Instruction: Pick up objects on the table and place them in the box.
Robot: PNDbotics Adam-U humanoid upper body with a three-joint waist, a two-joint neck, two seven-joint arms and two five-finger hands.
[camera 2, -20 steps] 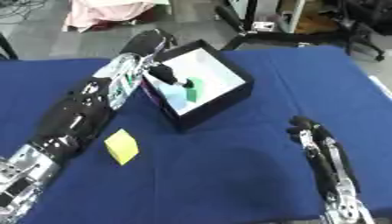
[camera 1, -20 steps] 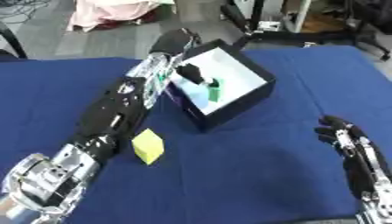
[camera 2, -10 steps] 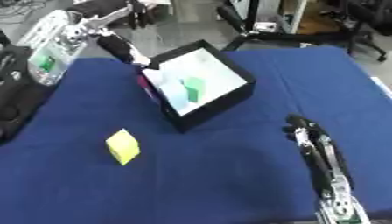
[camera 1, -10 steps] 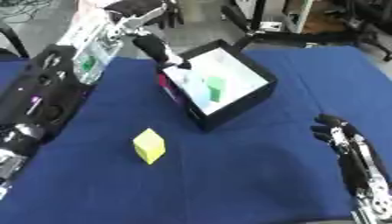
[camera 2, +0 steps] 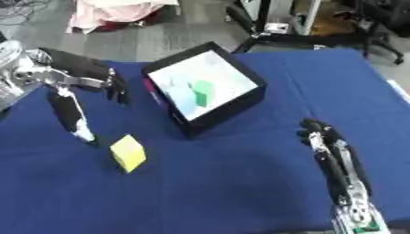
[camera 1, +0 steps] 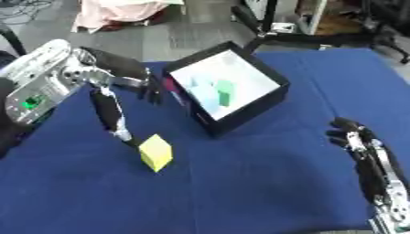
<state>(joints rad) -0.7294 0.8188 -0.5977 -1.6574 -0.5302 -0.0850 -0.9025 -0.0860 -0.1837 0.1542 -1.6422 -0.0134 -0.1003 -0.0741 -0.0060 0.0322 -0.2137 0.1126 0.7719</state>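
A deep blue cloth covers the desk (camera 1: 264, 183). At its centre sits a box (camera 1: 225, 87) with black walls and a white floor, holding a green block (camera 1: 225, 92) beside a pale blue one (camera 1: 204, 93). Left of the box lies a yellow cube (camera 1: 155, 152). The left hand (camera 1: 108, 107) is black and silver; right of the box, the right hand (camera 1: 362, 146) matches it.

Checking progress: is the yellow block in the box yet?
No, the yellow block lies on the blue table, outside the box.
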